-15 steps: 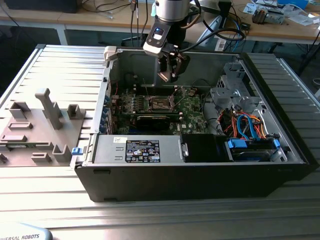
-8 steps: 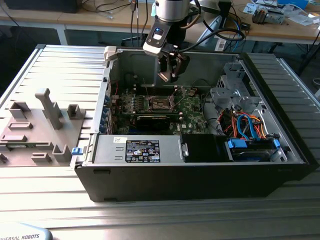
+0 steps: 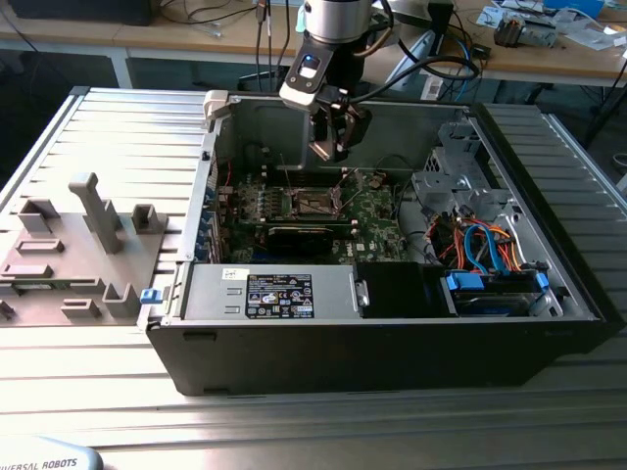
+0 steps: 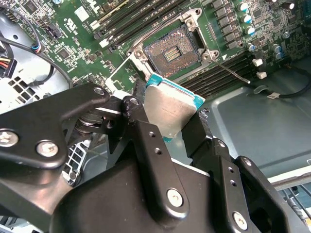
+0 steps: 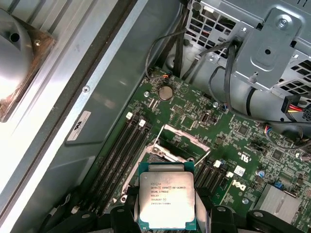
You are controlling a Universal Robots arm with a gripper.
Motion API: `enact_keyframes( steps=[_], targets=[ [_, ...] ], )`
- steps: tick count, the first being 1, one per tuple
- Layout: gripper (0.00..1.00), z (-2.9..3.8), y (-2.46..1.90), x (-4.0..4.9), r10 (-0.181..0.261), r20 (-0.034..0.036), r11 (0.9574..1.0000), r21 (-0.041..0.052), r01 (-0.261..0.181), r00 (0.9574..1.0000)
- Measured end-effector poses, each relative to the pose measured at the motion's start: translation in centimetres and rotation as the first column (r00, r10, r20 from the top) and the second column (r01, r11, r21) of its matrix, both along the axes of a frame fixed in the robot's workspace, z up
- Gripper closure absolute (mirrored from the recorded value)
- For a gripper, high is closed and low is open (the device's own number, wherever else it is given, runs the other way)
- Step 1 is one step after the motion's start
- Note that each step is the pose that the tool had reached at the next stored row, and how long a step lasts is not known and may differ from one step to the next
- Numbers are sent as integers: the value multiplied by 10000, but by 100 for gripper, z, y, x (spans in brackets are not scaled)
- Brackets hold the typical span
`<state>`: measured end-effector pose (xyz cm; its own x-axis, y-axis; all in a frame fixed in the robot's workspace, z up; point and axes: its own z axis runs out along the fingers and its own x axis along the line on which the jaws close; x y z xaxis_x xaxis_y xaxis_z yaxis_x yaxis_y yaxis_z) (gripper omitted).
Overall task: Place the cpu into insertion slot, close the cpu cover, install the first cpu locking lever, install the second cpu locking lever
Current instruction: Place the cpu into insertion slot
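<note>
Silver-grey metal caps the cpu [image 5: 166, 199], which is clamped by two opposite edges between the black fingers [image 4: 146, 141] of the gripper [image 4: 167, 111] and held in the air, clear of the board beneath it. In the exterior view the arm reaches down from above into an open computer case [image 3: 392, 352] lying on a ribbed metal table [image 3: 118, 127], with the claw hanging over the green motherboard [image 3: 377, 211]. The insertion slot [image 4: 172, 51] lies bare below the chip, its dark field of contacts exposed inside a silvery rim, and nothing sits in it. The cpu cover [image 5: 187, 136] is swung up off the socket, showing in the first wrist view as a thin metal frame just past the chip. A slim locking lever [image 4: 233, 73] juts out loose beside the socket, next to rows of black memory slots [image 5: 124, 145]. A round coin cell [image 5: 165, 92] sits on the board farther off. On the exterior view's left, a grey plastic fixture [image 3: 93, 211] rests on the table beside the case, and blue cables [image 3: 485, 245] curl in the case's corner on the exterior view's right.
</note>
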<state>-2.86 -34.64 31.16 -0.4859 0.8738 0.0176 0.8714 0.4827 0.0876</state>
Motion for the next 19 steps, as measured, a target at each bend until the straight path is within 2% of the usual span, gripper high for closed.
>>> enact_keyframes(
  steps=[19],
  targets=[
    [46, -9, 0, 0, -163, 0, 9999, 0, 163, 9999]
  ],
)
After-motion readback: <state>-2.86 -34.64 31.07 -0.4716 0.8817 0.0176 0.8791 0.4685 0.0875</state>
